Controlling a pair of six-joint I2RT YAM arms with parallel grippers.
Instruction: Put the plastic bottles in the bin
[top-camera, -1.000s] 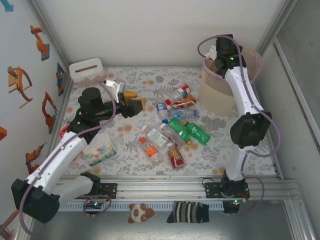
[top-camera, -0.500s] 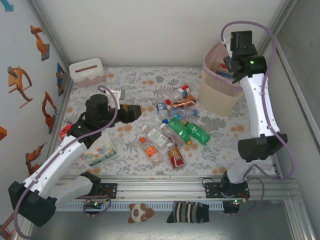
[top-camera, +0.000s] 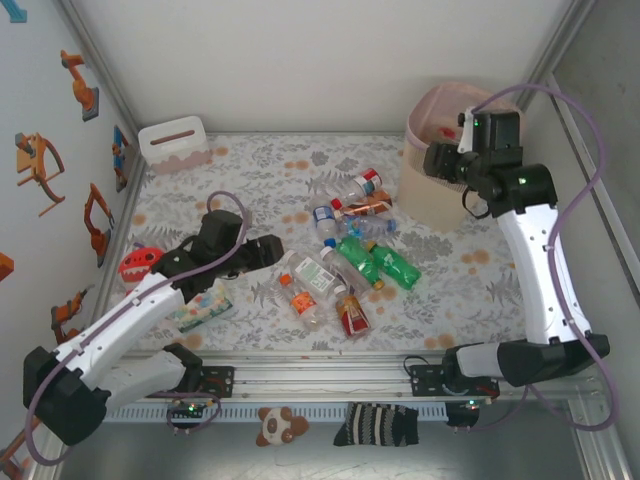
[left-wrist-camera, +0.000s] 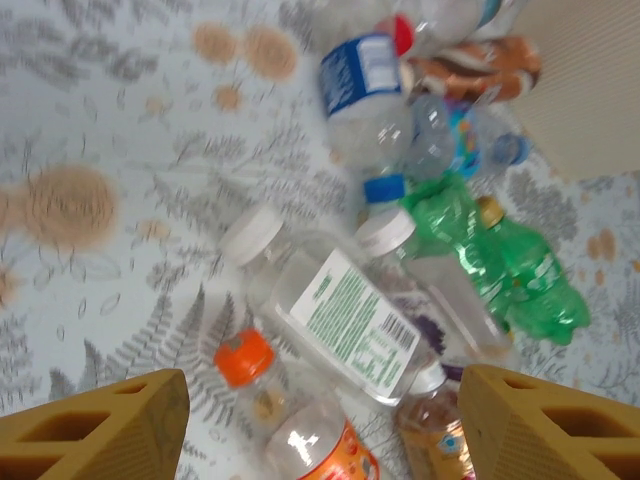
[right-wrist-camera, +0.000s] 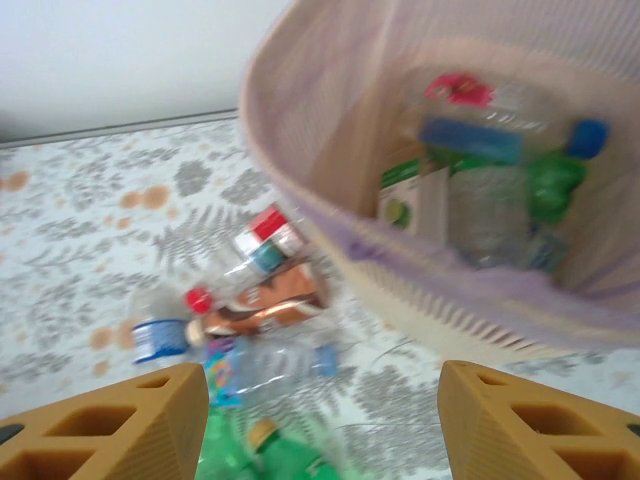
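No wording can be read. Green print is seen on the white label of a clear bottle (left-wrist-camera: 345, 320), and pale print on the blue-labelled bottle (left-wrist-camera: 362, 85) at twelve o'clock of it, both too blurred to be made out.

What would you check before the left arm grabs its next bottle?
1. Left gripper open and empty: ok.
2. Target lined up: the white-capped clear bottle lies below, framed between its fingers: ok.
3. That bottle free of neighbours: not ok, other bottles press against it.
4. Right gripper empty, jaws apart, by the bin: ok.
5. The bin upright with room inside: ok.
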